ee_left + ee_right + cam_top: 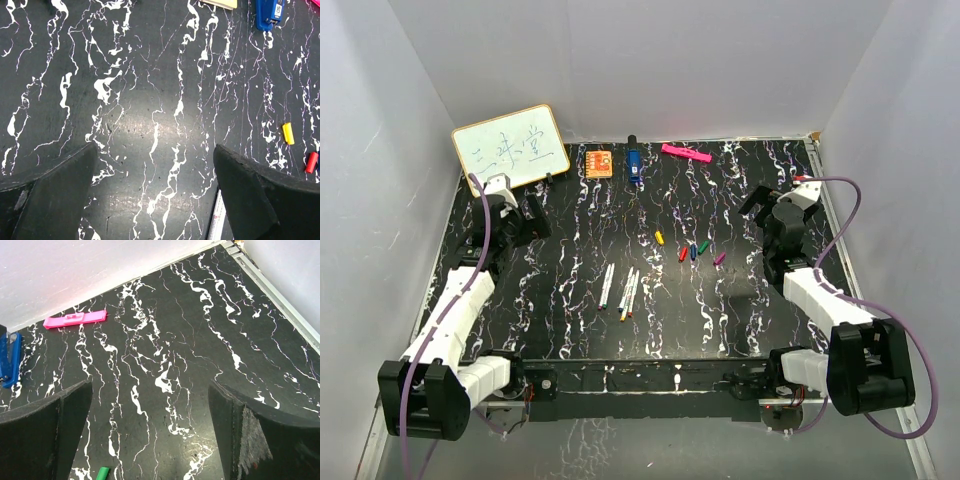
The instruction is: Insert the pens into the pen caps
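Observation:
Several white-barrelled pens [623, 290] lie side by side at the table's middle front. Five caps lie to their right: yellow [659, 238], red [683, 254], blue [694, 252], green [703, 245] and purple [719, 258]. My left gripper [542, 216] is open and empty at the left, well apart from the pens. In the left wrist view [155, 150] one pen [216, 220] shows beside its right finger, with the yellow cap [288, 133] and red cap [311, 162] further right. My right gripper [758, 218] is open and empty right of the caps. In the right wrist view [150, 385] the green cap [103, 473] shows at the bottom edge.
A small whiteboard [510, 148] leans at the back left. An orange square [599, 163], a chunky blue object [633, 162] and a pink bar [685, 153] lie along the back wall. White walls enclose the black marbled table [570, 330] on three sides.

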You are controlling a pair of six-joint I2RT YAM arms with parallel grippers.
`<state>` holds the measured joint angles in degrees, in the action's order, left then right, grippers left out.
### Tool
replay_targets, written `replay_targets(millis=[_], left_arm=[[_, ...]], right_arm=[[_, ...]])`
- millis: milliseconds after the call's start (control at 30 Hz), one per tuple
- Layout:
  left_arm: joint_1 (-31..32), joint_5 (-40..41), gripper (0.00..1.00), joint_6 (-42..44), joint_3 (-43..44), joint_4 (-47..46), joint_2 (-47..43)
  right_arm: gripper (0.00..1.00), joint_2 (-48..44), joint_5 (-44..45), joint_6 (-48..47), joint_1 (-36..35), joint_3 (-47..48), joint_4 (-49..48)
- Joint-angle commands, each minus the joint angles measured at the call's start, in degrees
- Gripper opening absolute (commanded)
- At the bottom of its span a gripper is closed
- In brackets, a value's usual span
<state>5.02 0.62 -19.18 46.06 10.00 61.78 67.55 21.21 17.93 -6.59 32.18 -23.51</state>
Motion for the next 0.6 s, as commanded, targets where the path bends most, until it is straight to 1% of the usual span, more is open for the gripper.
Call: replay_targets(millis=[0,433,567], left_arm=[[-0.09,-0.82,0.99,-0.37,-1.29,-0.82,-2.71],[-0.09,-1.94,0.98,-0.42,-0.25,-0.46,-0.93],[-0.09,-3.84,0.99,-1.08,1.28,-1.41,-0.02]], right_arm=[[0.98,0.24,1.36,-0.09,0.18,2.88,-1.3],[0.98,-0.02,2.12,-0.27,0.18,2.57,-1.27],[0.98,-0.47,3.31,3.01,0.25,2.46,-0.57]])
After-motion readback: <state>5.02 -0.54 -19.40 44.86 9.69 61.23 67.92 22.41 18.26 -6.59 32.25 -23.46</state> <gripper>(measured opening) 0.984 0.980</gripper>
